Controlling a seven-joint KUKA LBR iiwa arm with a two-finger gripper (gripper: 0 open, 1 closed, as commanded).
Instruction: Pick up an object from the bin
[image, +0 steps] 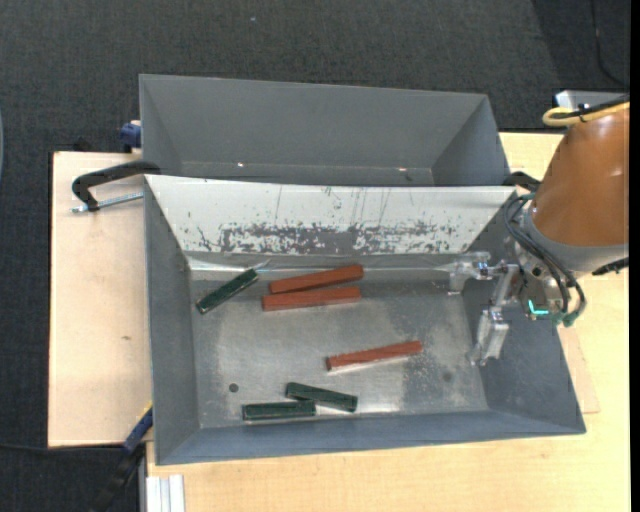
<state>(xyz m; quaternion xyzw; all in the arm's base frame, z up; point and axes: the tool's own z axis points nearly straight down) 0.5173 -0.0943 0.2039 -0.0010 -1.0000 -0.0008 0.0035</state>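
The gripper (486, 322) hangs low near the bin's (170, 330) right wall, over bare floor. Its metal parts blur into the grey behind them, so whether it is open or closed cannot be told, and nothing can be seen in its hold. The nearest thing is a lone red bar (373, 356) lying slantwise on the floor, to the gripper's left in the view and apart from it. Beyond that bar, toward the back wall, two more red bars (312, 288) lie side by side, with a dark green bar (227, 290) just left of them. In front of the lone bar two green bars (300, 403) overlap at their ends. The arm's orange cover (592, 180) is cut off by the picture's edge.
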